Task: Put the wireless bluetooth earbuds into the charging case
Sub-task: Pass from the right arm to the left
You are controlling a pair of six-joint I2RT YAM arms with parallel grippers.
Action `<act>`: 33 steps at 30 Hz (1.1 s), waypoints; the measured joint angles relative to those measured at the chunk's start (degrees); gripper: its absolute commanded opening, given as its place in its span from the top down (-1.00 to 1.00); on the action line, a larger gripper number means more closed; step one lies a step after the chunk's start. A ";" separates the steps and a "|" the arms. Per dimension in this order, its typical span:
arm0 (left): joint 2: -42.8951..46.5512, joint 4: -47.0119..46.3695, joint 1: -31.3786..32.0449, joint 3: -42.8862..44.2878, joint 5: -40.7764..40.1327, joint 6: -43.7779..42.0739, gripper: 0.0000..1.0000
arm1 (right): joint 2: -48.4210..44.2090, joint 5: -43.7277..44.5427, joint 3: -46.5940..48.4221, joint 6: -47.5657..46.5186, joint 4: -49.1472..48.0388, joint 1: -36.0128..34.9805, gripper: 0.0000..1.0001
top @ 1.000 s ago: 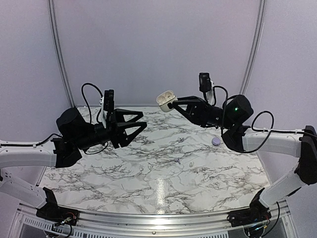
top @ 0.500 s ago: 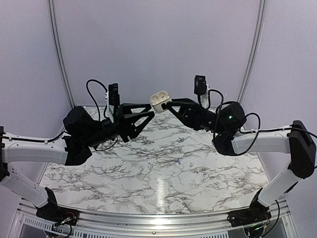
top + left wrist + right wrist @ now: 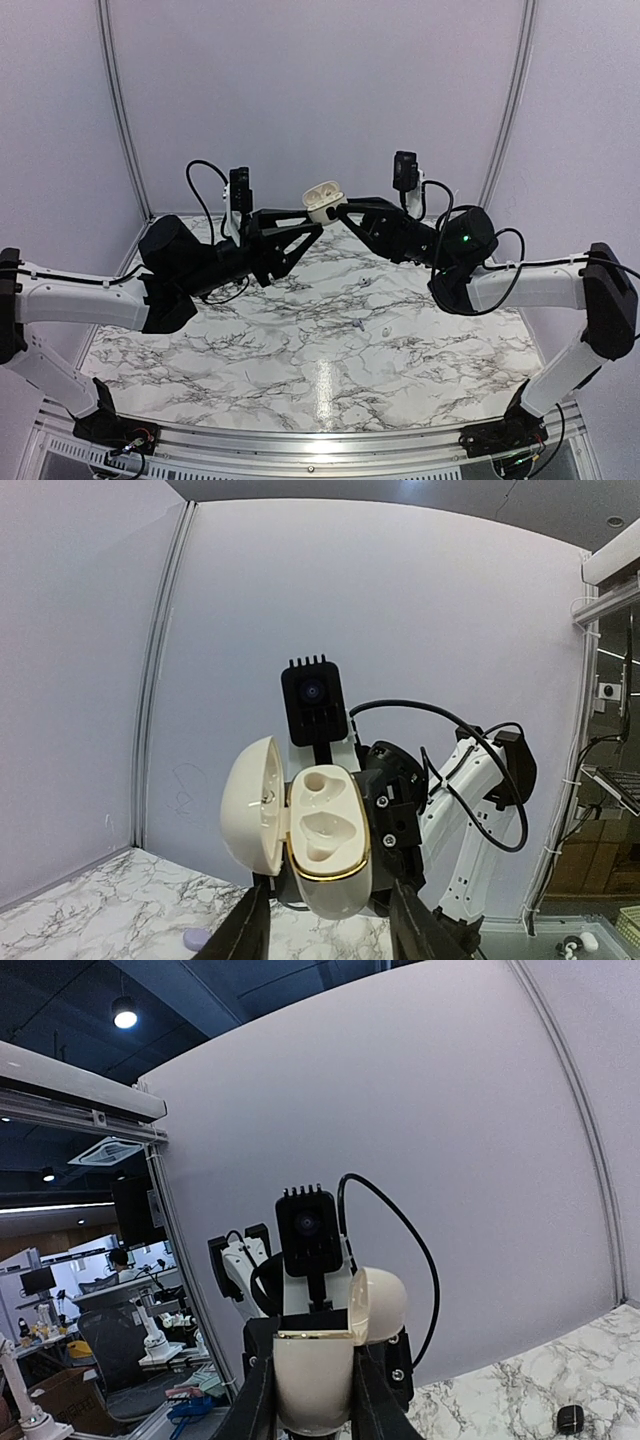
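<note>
Your marble table (image 3: 250,350) lies well below the action: your left arm (image 3: 90,300) and right arm (image 3: 530,285) are raised and meet in mid-air over its far side. Your right gripper (image 3: 338,209) is pinched on the charging case (image 3: 322,197). Its lid (image 3: 252,805) is swung open, and the left wrist view shows both wells (image 3: 322,832) empty. Your left gripper (image 3: 312,225) has its fingers (image 3: 252,930) apart on either side of the case's lower end; I cannot tell whether they press on it. The earbuds (image 3: 384,330) are, I judge, the tiny pale specks on the marble, well apart from the case. The risk: two grips fighting over the case could twist it, snap it shut or drop it, and you have no bud in hand to insert
</note>
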State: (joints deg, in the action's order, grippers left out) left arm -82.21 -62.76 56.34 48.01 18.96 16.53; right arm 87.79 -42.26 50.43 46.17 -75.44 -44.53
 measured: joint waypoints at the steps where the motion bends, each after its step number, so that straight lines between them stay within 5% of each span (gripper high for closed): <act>1: -0.07 -0.04 0.04 0.07 -0.02 0.20 0.15 | 0.00 0.00 0.00 -0.11 0.00 -0.02 1.00; 33: -3.61 -3.61 0.68 2.86 -1.09 3.45 0.17 | 0.00 1.70 0.00 -1.84 0.02 -0.63 1.00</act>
State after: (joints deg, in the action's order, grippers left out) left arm -85.82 -66.37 57.01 50.87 17.87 19.99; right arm 87.79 -40.56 50.43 44.34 -75.42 -45.17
